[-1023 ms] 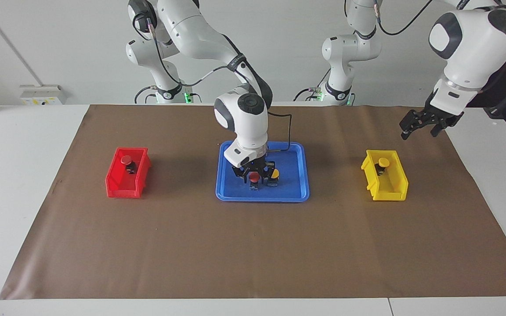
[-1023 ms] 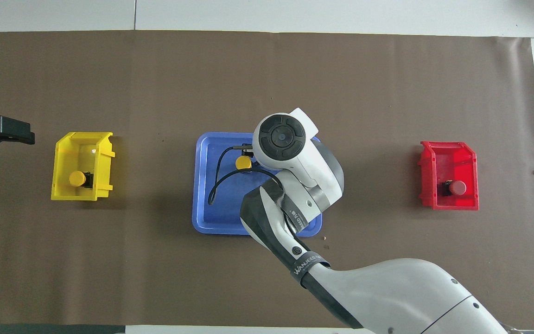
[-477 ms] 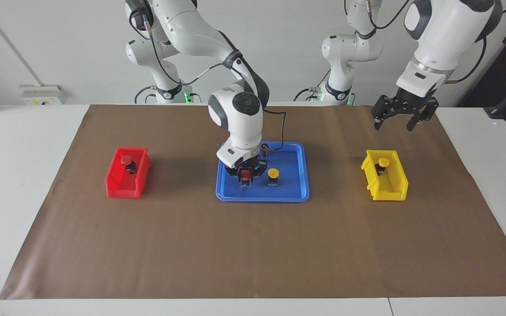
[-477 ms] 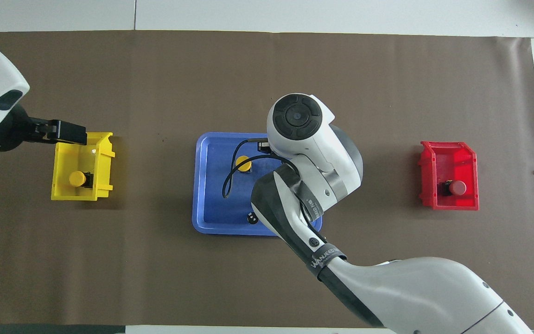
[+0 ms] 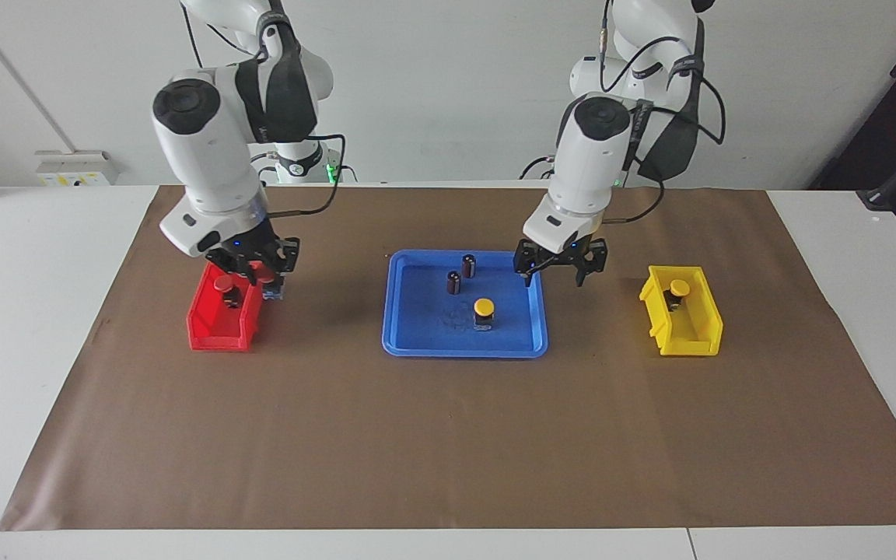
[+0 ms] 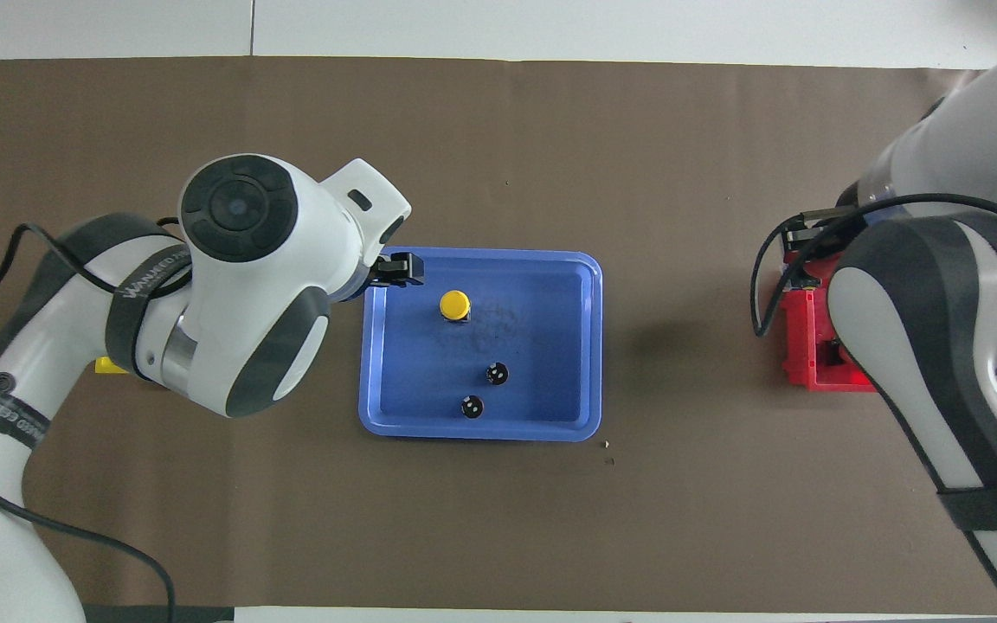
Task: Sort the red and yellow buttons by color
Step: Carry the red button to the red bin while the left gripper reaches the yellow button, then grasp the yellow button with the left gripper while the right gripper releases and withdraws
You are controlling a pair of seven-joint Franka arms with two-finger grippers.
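Sleeve bands on both my arms carry white lettering, readable only in part: "WANJEED" on the left forearm, "WANJ" cut by the frame edge on the right. My right gripper (image 5: pixel 255 272) hangs over the red bin (image 5: pixel 215 330) at my right arm's end of the table, fingers clamped on a red button (image 5: pixel 261 271); its black base is mostly hidden among the fingers. Below it in the bin sits another red button (image 5: pixel 223 285). From overhead my right arm covers only part of that bin (image 6: pixel 801 368). My left gripper (image 5: pixel 561 264) hovers over the blue tray's (image 5: pixel 417 348) edge toward my left arm's end, fingers apart and holding nothing. Under and just beside it on the tray stands a yellow button (image 5: pixel 484 309), with two dark cylinders (image 5: pixel 461 274) a little nearer to me. The yellow bin (image 5: pixel 689 342) holds a second yellow button (image 5: pixel 679 288); overhead, my left arm hides all but a corner of that bin.
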